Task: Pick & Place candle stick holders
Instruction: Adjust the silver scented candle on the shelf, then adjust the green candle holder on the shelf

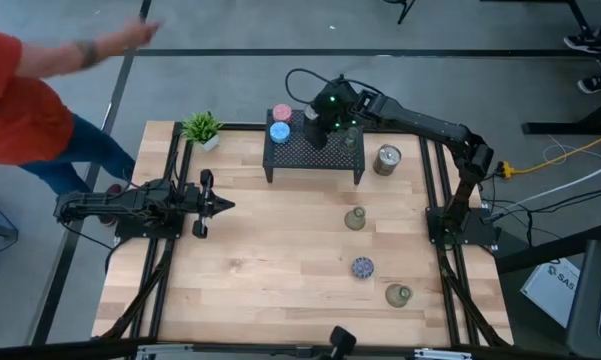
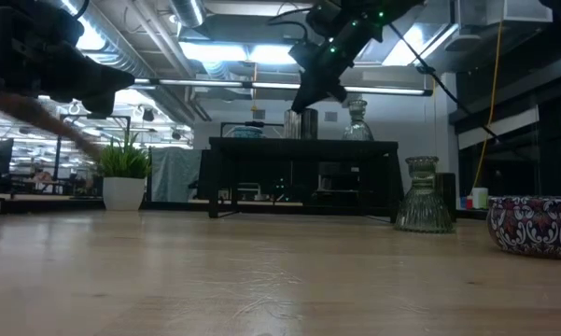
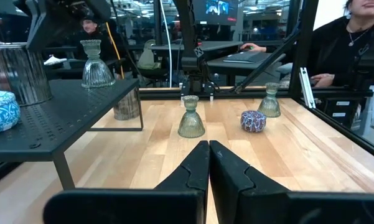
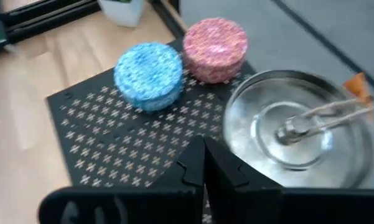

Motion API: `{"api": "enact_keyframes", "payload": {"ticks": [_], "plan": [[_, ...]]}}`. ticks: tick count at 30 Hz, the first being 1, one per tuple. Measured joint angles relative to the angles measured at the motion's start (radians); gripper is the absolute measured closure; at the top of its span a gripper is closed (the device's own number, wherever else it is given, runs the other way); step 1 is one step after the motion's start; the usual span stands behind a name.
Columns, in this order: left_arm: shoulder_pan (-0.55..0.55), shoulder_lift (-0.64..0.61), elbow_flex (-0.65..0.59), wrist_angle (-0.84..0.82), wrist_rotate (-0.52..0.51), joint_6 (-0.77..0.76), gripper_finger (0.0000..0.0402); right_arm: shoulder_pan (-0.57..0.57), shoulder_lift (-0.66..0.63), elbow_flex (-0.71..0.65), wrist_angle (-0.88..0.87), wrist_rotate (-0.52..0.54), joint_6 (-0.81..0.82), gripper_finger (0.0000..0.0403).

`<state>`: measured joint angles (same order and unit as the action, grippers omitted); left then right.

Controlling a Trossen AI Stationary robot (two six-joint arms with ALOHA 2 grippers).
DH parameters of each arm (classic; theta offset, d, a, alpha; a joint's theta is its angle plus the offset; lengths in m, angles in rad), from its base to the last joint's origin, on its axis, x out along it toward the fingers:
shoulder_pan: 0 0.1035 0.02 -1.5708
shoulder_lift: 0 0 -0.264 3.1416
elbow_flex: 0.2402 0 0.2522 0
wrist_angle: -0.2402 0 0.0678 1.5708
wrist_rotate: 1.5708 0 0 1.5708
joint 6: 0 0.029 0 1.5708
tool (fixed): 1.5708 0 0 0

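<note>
A black mesh rack (image 1: 315, 152) stands at the table's far middle. On it rest a pink holder (image 4: 215, 48), a light blue holder (image 4: 148, 74), a shiny silver holder (image 4: 299, 127) and a glass holder (image 1: 352, 140). My right gripper (image 4: 202, 155) is shut and hovers over the rack just beside the silver holder, above it in the low view (image 2: 310, 93). On the table stand a second silver holder (image 1: 387, 159), two olive-grey holders (image 1: 355, 218) (image 1: 398, 294) and a speckled dark blue holder (image 1: 362, 267). My left gripper (image 1: 225, 205) is shut and empty at the table's left.
A small green potted plant (image 1: 202, 128) stands at the far left corner, left of the rack. A person in an orange top (image 1: 20, 100) moves beyond the table's far left. Bare wood lies between the rack's left part and the near edge.
</note>
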<state>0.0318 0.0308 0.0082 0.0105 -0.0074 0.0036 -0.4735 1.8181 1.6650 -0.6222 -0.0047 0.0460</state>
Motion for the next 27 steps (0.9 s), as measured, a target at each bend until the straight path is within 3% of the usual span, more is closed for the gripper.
{"api": "enact_keyframes", "payload": {"ticks": [11, 27], "plan": [[0.0, 0.0, 0.0, 0.0, 0.0, 0.0, 0.0393, 0.004, 0.0, 0.0, -0.006, 0.11, 0.018, 0.0394], [0.0, 0.0, 0.0, 0.0, 0.0, 0.0, 0.0395, 0.015, -0.007, 0.0, -0.034, 0.09, 0.02, 0.0394]]}}
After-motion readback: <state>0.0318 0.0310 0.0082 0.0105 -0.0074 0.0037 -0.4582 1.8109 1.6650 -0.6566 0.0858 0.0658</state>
